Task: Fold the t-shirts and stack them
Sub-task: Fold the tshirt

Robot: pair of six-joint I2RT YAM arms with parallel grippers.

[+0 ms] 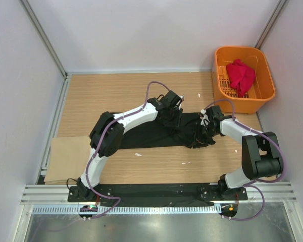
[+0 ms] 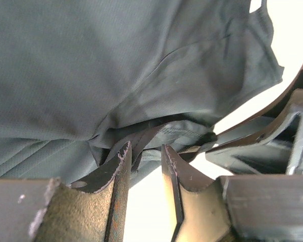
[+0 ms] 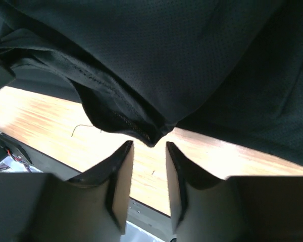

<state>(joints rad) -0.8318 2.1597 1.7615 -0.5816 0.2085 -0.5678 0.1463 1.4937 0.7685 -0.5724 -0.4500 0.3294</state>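
The black t-shirt (image 1: 146, 135) lies spread across the middle of the wooden table, bunched at its right end. My left gripper (image 1: 172, 112) is over the shirt's upper middle. In the left wrist view the left gripper (image 2: 144, 148) has its jaws a little apart, with a fold of the black t-shirt (image 2: 116, 60) at the fingertips. My right gripper (image 1: 206, 125) is at the bunched right end. In the right wrist view the right gripper (image 3: 149, 143) is open, and a hem corner of the black t-shirt (image 3: 182, 50) hangs just past its tips. The red t-shirt (image 1: 241, 75) lies crumpled in the basket.
The orange slotted basket (image 1: 219, 88) stands at the back right corner. A tan cardboard sheet (image 1: 65, 159) lies at the front left. Small white scraps (image 1: 138, 154) lie on the table (image 1: 106, 96) near the shirt. White walls close in both sides.
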